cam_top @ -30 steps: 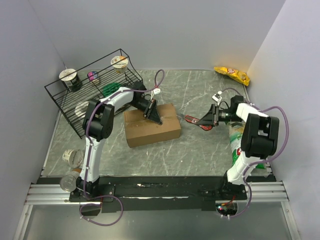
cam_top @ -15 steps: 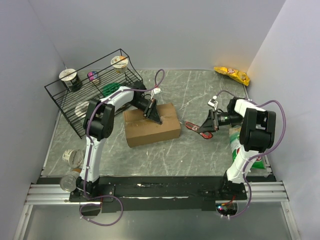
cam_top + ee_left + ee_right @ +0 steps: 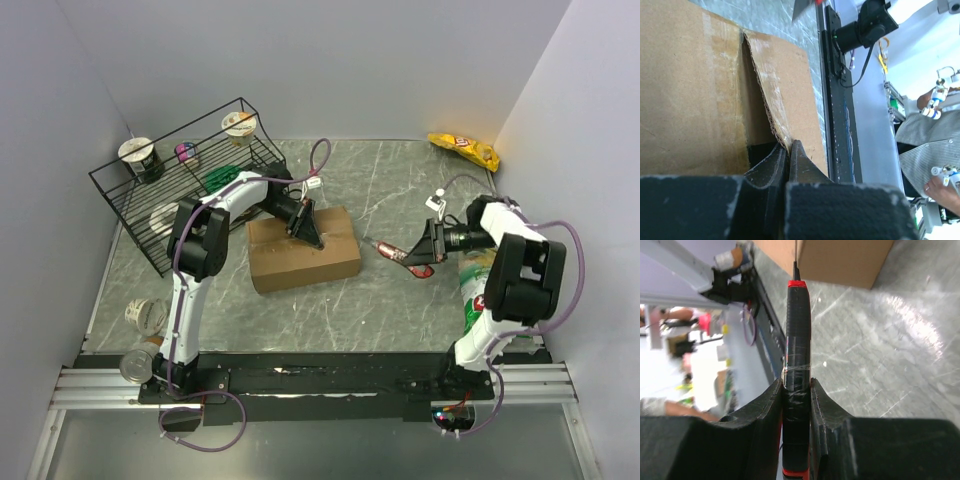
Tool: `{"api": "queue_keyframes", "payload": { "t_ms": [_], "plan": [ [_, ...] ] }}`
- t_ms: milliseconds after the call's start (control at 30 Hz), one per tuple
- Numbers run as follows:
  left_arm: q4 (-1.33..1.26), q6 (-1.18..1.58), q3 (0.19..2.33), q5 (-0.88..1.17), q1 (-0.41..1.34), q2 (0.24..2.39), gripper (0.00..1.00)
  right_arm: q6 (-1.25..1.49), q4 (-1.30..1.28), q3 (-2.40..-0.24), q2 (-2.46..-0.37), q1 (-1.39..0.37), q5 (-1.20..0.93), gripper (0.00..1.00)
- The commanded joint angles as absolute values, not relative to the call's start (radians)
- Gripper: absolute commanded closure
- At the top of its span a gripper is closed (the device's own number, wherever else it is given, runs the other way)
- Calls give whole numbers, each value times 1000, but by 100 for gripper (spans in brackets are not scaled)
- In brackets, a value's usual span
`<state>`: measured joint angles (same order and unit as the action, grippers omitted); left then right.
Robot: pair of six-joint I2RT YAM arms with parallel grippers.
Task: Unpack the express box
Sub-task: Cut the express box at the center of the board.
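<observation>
The brown express box point(image 3: 303, 253) lies in the middle of the table. My left gripper point(image 3: 313, 238) sits on its top and is shut on the edge of a cardboard flap point(image 3: 771, 90), which is lifted so a dark gap shows beside it. My right gripper point(image 3: 424, 250) is to the right of the box, apart from it, and is shut on a black and red knife point(image 3: 392, 251). In the right wrist view the knife handle point(image 3: 797, 345) points its thin blade at the box's corner point(image 3: 840, 260).
A black wire rack point(image 3: 190, 175) with cups stands at the back left. A yellow bag point(image 3: 462, 149) lies at the back right. A green and white packet point(image 3: 475, 285) lies by the right arm. Cups point(image 3: 145, 316) stand at the front left edge.
My right gripper still holds the knife pointing left, toward the box. My left gripper stays on the box flap.
</observation>
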<state>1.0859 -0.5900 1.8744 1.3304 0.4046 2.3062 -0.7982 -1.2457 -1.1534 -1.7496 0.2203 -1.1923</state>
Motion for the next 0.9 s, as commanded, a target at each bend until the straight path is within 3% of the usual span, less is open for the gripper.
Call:
{"api": "queue_keyframes", "payload": {
  "t_ms": [0, 233, 533, 867],
  "plan": [
    [1141, -807, 1893, 1295, 413, 2316, 99, -718, -1192, -1190, -1693, 212, -1242, 100],
    [1208, -906, 1873, 1276, 429, 2292, 99, -605, -1026, -1175, -1663, 192, -1218, 100],
    [1364, -1103, 1916, 1195, 463, 2292, 99, -894, -1282, -1351, -1788, 117, -1249, 100],
    [1370, -1167, 1930, 1057, 471, 2250, 99, -959, -1384, -1394, -1893, 84, -1189, 100]
  ]
}}
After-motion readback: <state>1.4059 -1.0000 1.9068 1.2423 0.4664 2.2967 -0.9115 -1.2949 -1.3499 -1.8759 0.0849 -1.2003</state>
